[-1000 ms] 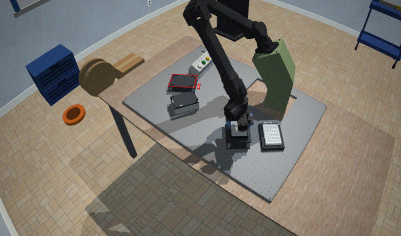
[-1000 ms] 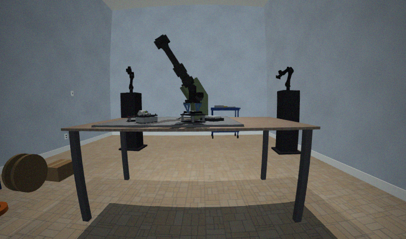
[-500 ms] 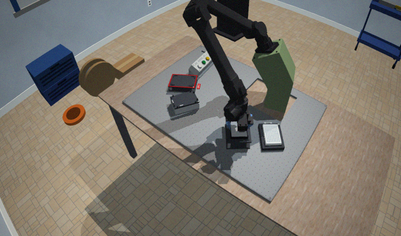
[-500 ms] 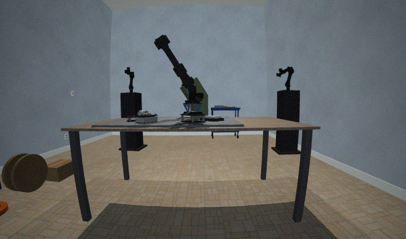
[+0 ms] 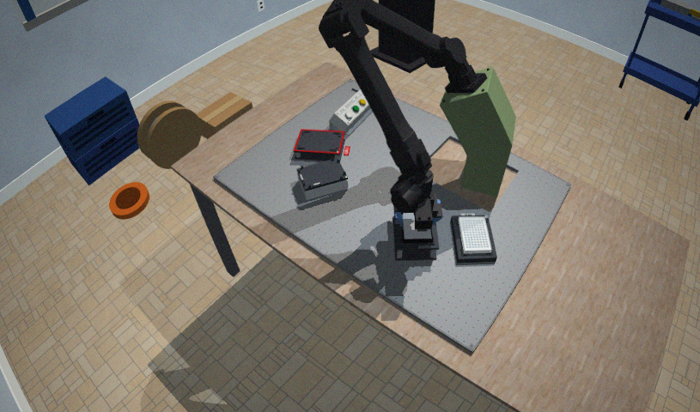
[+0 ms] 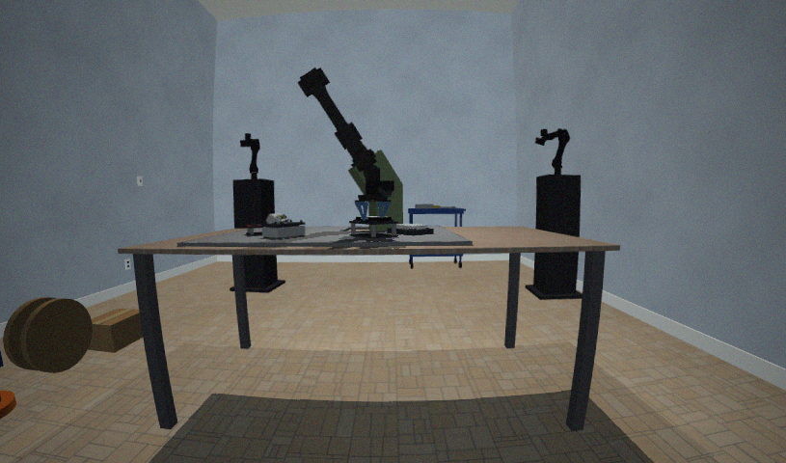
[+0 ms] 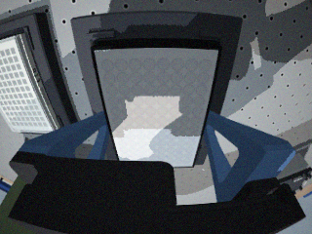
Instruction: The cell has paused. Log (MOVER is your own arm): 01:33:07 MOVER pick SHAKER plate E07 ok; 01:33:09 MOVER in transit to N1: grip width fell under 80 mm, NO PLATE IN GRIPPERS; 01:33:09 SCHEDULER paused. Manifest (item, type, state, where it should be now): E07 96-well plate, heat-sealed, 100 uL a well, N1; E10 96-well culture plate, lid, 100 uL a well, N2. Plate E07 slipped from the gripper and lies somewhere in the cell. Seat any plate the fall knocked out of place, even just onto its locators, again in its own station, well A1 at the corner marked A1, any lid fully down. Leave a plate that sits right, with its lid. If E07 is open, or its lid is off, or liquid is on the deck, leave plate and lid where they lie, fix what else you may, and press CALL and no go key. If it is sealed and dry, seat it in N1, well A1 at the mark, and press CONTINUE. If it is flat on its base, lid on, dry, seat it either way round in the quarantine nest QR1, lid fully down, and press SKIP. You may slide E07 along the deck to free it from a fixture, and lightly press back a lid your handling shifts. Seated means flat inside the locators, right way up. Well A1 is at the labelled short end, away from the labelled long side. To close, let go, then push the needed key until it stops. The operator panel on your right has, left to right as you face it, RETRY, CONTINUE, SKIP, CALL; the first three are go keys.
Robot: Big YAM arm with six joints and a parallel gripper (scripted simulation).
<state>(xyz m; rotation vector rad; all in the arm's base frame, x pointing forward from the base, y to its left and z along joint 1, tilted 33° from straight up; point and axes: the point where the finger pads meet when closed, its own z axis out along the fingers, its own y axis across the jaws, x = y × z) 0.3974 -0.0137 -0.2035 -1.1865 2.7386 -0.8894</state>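
Blue-grey walls [image 6: 643, 114] and a parquet floor [image 5: 599, 92] enclosed a wooden table [image 5: 599, 286] on dark legs. On it lay a grey perforated deck [image 5: 460, 300] carrying a green housing [image 5: 478, 132]. The gripper [image 5: 416, 224] clamped the sealed plate [image 7: 156, 100] by its long sides, over a dark nest [image 5: 416, 250] just beside the lidded white-welled plate [image 5: 474, 235].
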